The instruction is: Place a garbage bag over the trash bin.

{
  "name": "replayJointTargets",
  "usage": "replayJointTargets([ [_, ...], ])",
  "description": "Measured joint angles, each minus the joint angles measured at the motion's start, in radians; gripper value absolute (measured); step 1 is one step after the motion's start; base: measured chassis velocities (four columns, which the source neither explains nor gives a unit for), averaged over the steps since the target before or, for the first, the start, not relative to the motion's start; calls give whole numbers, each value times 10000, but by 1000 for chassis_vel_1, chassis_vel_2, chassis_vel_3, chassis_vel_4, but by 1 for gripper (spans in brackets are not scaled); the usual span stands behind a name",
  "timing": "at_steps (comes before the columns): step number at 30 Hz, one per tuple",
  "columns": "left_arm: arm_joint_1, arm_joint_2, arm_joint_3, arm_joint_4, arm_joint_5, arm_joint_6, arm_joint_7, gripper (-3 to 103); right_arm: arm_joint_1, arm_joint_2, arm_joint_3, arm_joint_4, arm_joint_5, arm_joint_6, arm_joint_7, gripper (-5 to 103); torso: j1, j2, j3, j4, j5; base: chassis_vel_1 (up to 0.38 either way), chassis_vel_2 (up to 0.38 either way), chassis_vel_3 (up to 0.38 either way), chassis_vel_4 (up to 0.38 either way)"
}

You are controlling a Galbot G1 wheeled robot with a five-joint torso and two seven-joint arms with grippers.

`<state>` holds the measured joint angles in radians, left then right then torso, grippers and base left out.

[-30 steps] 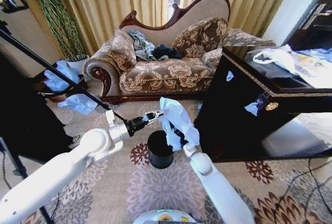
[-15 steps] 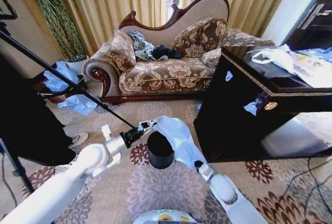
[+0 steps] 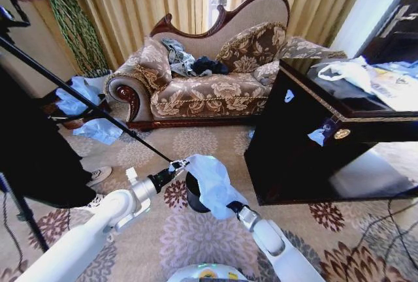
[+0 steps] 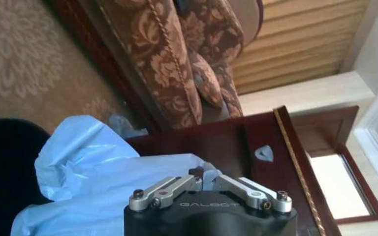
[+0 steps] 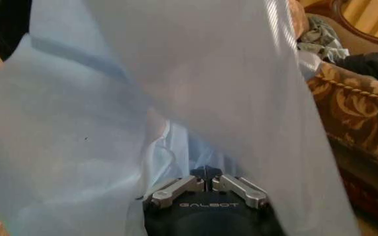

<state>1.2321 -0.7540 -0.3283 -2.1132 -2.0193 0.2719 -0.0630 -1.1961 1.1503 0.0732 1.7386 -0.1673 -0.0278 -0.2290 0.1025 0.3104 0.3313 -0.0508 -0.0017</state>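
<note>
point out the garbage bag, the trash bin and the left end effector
garbage bag [image 3: 210, 184], head view, middle of the pale blue film
trash bin [image 3: 192, 192], head view, black wall left of the bag
left end effector [image 3: 177, 164], head view, tip pinching the bag's edge

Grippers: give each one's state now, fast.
Left gripper: shut on the garbage bag, beside the trash bin.
Right gripper: shut on the garbage bag.

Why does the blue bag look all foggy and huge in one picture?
In the right wrist view the garbage bag hangs right against the lens, so it blurs; light shines through it. In the head view the garbage bag looks sharper, over the trash bin.
</note>
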Motion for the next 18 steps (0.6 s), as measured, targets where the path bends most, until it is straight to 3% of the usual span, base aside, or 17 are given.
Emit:
replayJointTargets([
  [10, -248, -433, 276, 1246, -25, 192, 125, 0, 1028, 12, -808, -732, 25, -317, -93, 0, 0, 0, 0, 0, 1, 0, 0, 0, 0],
  [18, -846, -1381, 535, 3251, 864, 316, 336, 0, 2028, -42, -1782, -913, 160, -827, -95, 0, 0, 0, 1, -1, 0, 0, 0, 0, 0],
])
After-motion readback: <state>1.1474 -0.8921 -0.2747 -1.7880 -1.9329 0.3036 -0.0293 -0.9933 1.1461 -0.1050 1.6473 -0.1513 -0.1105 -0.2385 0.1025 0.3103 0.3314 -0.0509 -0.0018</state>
